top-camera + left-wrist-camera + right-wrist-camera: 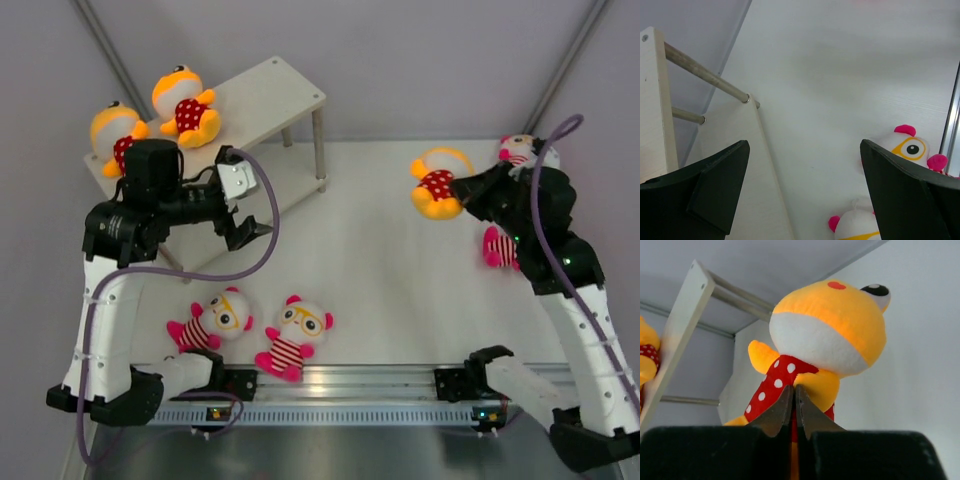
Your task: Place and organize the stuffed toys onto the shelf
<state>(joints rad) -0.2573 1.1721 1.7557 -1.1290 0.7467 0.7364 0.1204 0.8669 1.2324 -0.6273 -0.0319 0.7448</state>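
Our right claw (pixel 794 390) is pinched shut on the dotted shirt of the plush orange toy (pixel 827 330), its legs showing below, well right of the flat cream shelf (pixel 268 95), while our left claw (pixel 804 147) gapes empty beside the lower board, near two white toys (pixel 907 147) we see half cut off.

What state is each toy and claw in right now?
Shelf: two toys on its top board.
Two orange toys: sitting on that board.
Third orange toy: gripped by its shirt, away from the shelf.
Right claw: shut on that toy.
Left claw: open, empty, beside the shelf.
Two near white-faced toys: lying on the table.
Two far white-faced toys: on the table, partly hidden by the right arm.
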